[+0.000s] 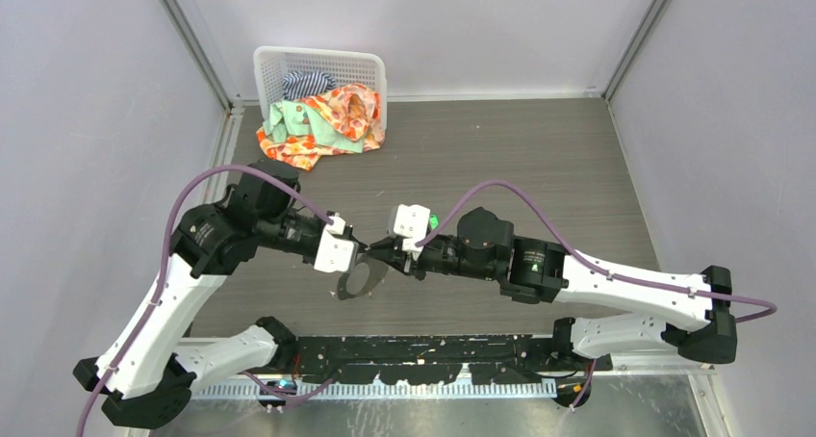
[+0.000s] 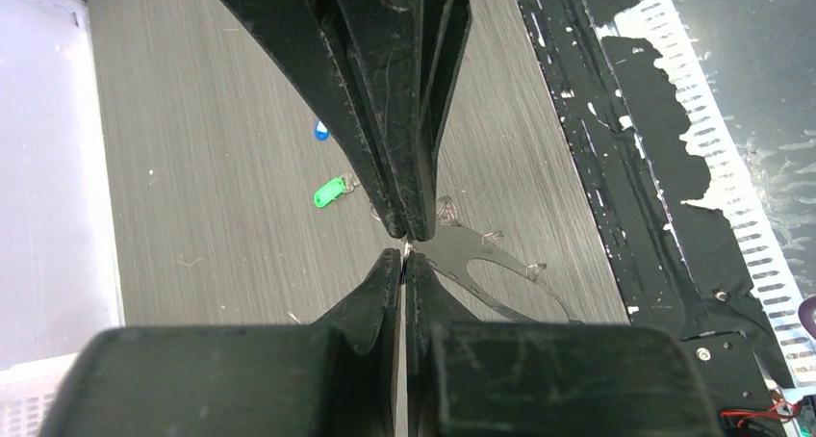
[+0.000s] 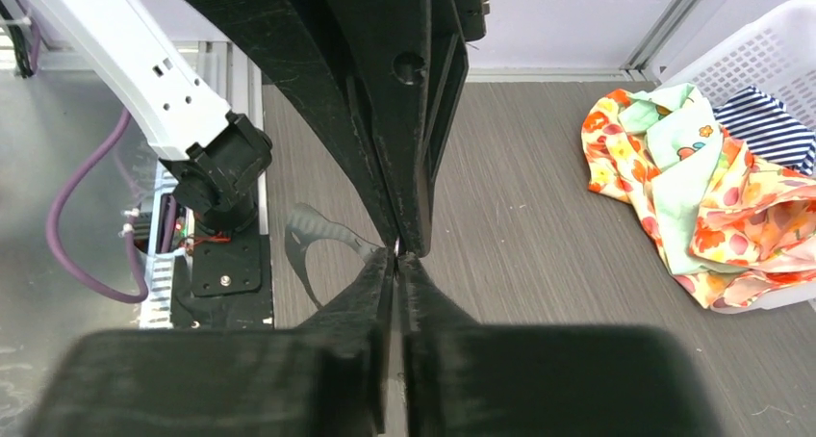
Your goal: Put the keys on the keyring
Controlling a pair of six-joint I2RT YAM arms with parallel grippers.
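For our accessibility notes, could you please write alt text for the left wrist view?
The closed left gripper and the right gripper, both black, meet tip to tip over a grey wood-grain table, apparently pinching a flat grey keyring with a jagged fringe. Beyond lie a tiny green-headed key and a blue-headed key, partly hidden.

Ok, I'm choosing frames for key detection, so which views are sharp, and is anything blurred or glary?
Left wrist: left fingers blurred up close, green key and table sharp. Right wrist: right fingers equally soft, cloth crisp. Top: even light, no harsh glare, keyring small and dark.
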